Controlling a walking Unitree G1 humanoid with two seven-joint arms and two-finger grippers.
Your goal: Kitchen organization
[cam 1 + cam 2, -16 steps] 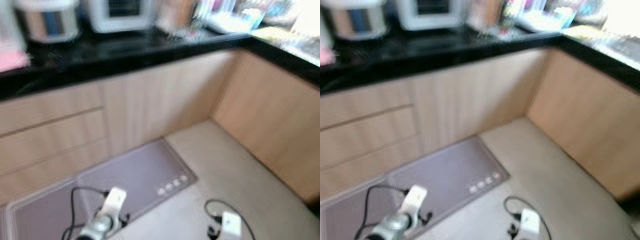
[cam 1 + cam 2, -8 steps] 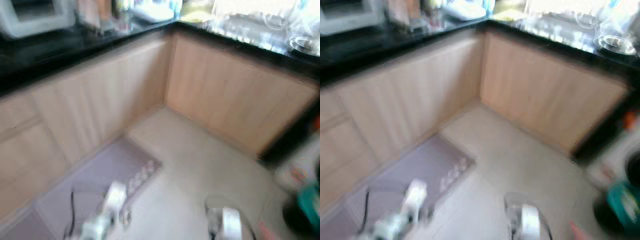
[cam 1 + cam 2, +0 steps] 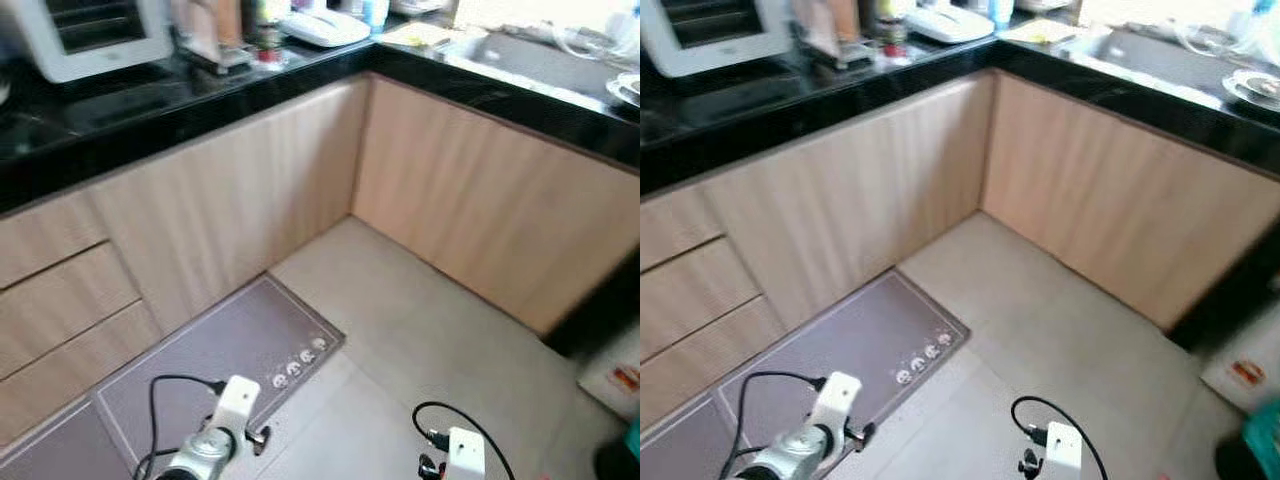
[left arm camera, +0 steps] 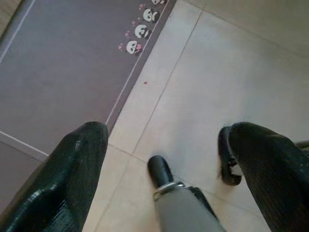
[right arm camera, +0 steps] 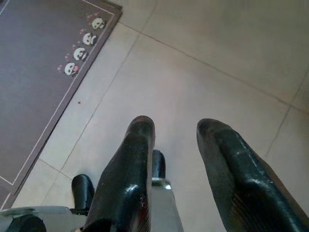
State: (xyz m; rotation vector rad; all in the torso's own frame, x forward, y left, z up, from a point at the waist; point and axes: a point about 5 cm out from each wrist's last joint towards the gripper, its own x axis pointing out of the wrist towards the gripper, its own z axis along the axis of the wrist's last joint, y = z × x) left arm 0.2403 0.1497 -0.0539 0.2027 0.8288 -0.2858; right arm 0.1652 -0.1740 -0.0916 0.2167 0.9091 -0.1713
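Your view has swung right along the glossy black L-shaped desk point(image 3: 300, 75) to its corner; left claw point(image 4: 164, 159) spread wide, right claw point(image 5: 176, 145) parted, both empty over the beige tiled floor point(image 3: 440, 340) — still searching.

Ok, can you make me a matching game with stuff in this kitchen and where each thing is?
Things:
1. floor mat
2. white oven
3. sink
4. left gripper

Places:
A. set in the counter on the robot's right
B. hanging open over the floor tiles
C. lying on the floor before the drawers
D. standing on the black counter at the robot's left

Pairs: 1-C, 2-D, 3-A, 4-B
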